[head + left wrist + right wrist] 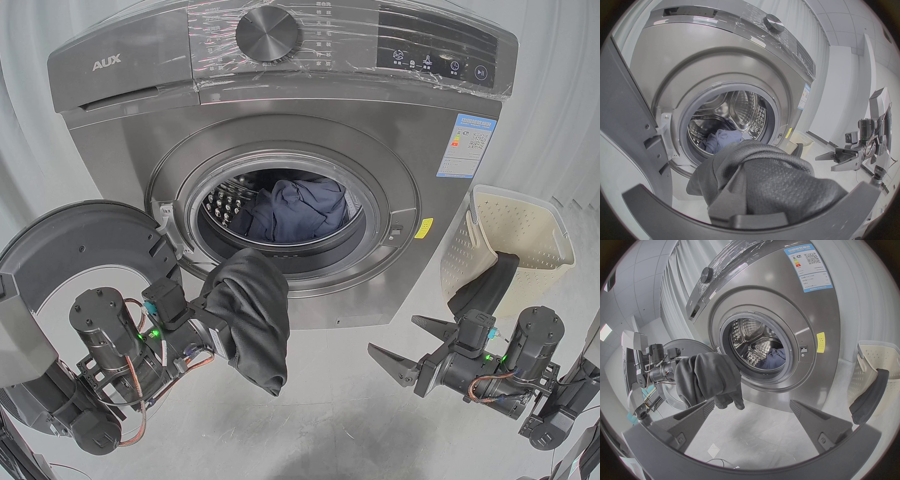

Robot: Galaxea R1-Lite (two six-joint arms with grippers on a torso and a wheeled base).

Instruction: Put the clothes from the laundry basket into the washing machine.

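Sitting in the washing machine's (125, 144) drum (225, 203) is a navy bundle (297, 209); the laundry basket (537, 219) on its right has one dark piece (487, 287) slung over the rim. Door (81, 244) hangs wide open on the left, mouth unblocked. Left gripper (228, 325) fingers pinch a crumpled charcoal garment (256, 312) just below the drum's lip. Right gripper (394, 334) fingers are spread, low over the floor (350, 425).

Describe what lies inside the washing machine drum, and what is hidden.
A crumpled navy garment lies in the drum, against its perforated metal wall. Anything beneath it is covered. The grey garment hangs outside.
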